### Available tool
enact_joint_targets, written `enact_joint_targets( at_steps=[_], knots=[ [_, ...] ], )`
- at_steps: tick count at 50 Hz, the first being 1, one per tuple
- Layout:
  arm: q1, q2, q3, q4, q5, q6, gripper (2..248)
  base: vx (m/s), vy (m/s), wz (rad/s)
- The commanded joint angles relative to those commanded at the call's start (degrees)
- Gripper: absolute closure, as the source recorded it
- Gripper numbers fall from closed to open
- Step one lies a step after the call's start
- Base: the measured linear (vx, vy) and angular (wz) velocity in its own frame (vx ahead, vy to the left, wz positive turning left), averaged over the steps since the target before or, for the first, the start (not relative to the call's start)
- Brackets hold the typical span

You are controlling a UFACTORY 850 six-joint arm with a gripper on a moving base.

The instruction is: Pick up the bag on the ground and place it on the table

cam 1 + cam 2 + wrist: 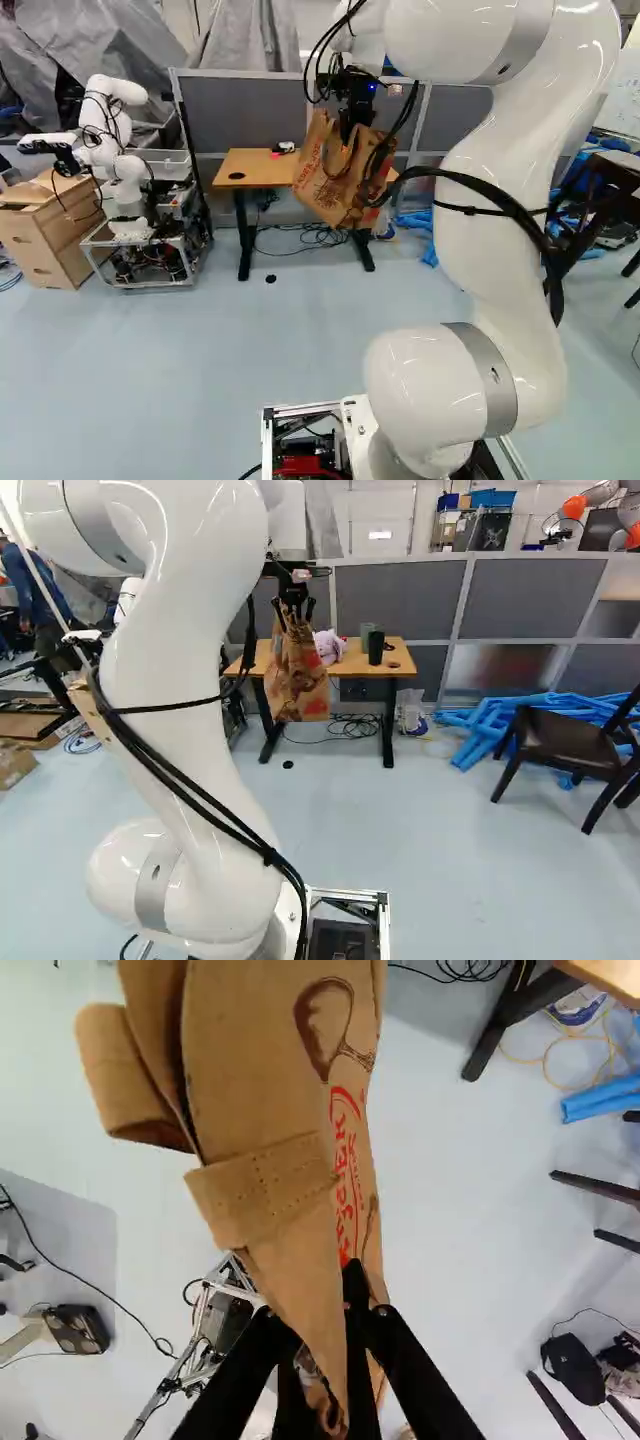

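My gripper (356, 108) is raised in the left base view, and the brown paper bag (328, 178) with red print hangs beneath it. In the right base view the bag (298, 685) covers the left part of the wooden table (349, 667); whether it touches the table, I cannot tell. Seen from the wrist, the gripper (352, 1312) is shut on the bag's paper handle, and the bag (270, 1070) stretches ahead of the fingers. The table's corner (608, 976) shows beyond the bag there.
On the table are a pink plush toy (328, 646) and a dark cup (376, 648). Grey partitions (530, 595) stand behind. Cables (350, 727) lie beneath the table. To its right are blue tubes (520, 714) and a dark chair (548, 738). Another robot (115, 160) stands left.
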Motion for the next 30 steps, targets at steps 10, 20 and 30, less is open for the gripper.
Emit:
enact_joint_targets(
  at_steps=[10, 20, 30],
  knots=[
    [0.00, 0.00, 0.00, 0.00, 0.00, 0.00, 225, 0.259, 0.206, -0.040],
    [0.00, 0.00, 0.00, 0.00, 0.00, 0.00, 225, 0.271, 0.184, -0.030],
    [0.00, 0.00, 0.00, 0.00, 0.00, 0.00, 225, 0.262, 0.167, -0.036]
  ],
)
